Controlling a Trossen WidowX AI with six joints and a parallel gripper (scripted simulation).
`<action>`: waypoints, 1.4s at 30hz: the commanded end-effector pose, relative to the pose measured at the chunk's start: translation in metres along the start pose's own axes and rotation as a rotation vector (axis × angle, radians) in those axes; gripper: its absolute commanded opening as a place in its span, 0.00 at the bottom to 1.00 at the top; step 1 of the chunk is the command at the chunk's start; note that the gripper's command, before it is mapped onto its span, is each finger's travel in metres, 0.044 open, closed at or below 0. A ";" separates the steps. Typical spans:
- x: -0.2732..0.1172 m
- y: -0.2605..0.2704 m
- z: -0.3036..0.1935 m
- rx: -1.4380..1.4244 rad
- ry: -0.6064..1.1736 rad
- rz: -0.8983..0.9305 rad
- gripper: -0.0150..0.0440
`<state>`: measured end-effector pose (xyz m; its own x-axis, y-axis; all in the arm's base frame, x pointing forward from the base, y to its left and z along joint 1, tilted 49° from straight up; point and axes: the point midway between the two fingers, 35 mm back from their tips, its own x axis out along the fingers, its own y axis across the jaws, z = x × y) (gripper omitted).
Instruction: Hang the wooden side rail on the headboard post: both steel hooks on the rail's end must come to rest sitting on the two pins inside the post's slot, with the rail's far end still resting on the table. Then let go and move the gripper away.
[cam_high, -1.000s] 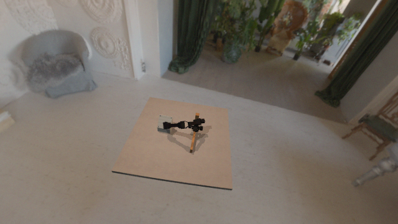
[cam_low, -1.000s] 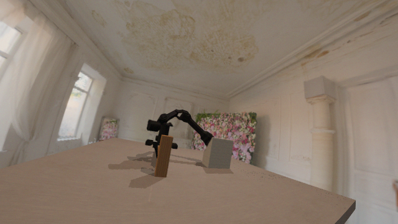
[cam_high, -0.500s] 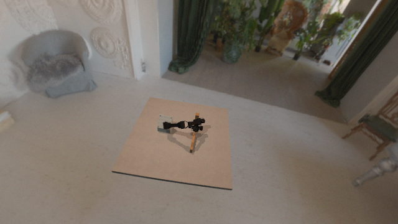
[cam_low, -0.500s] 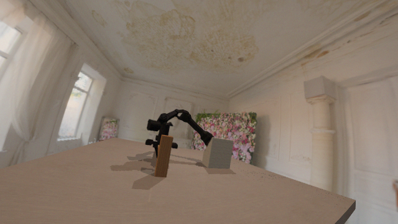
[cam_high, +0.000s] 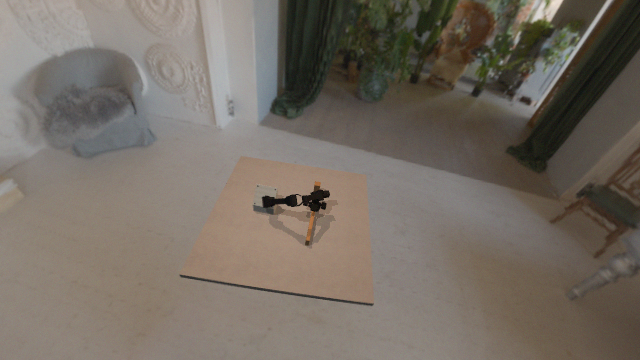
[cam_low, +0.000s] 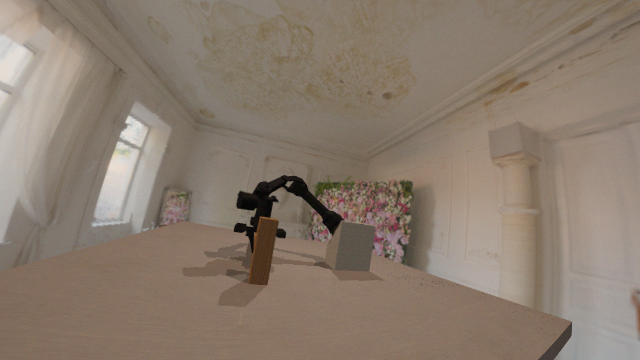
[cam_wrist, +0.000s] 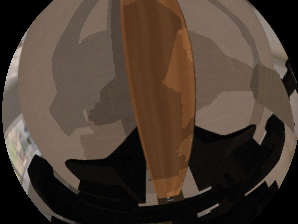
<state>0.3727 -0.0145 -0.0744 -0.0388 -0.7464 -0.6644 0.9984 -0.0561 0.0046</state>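
The orange-brown wooden rail runs away from the headboard post, its far end low at the table. The post stands upright on the table and hides most of the rail in the exterior view. My gripper is shut on the rail near its post-side end, with one black finger on each side. A small bit of metal shows at that end in the wrist view. The hooks, slot and pins cannot be made out, so whether the hooks sit on the pins cannot be told.
A pale grey block stands at the arm's base, to the left in the top view. The black arm reaches from it over the rail. The square tabletop lies under everything, its edges beyond the rail and post.
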 end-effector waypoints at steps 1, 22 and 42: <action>-0.008 0.003 -0.002 0.007 0.004 0.018 0.25; -0.011 0.003 -0.002 0.007 0.004 0.018 0.25; -0.015 0.003 -0.002 0.007 0.004 0.018 0.25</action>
<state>0.3729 -0.0094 -0.0697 -0.0391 -0.7463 -0.6644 0.9984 -0.0569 0.0052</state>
